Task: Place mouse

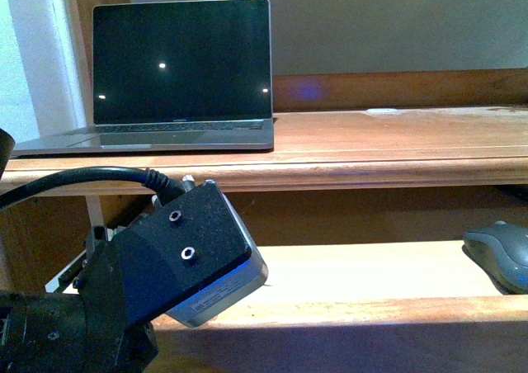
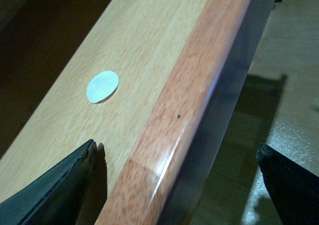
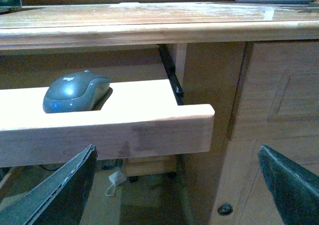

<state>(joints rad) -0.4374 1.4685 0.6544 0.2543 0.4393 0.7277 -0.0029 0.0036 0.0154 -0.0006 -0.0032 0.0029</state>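
Both left gripper point(image 2: 175, 148) and right gripper point(image 3: 177, 149) gape empty; mouse point(image 3: 75, 91) lies lengthwise along the tray point(image 3: 124, 130).

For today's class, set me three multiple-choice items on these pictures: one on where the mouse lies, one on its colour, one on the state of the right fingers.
1. The mouse lies:
A on the pull-out tray under the desk top
B on the desk top
C between the right fingers

2. Its colour is:
A white
B red
C dark grey

3. The right fingers are:
A shut on the mouse
B spread and empty
C shut on the tray

Key:
1 A, it rests on the tray behind the front rail.
2 C, its shell shows dark grey.
3 B, both fingers stand wide apart, short of the tray.
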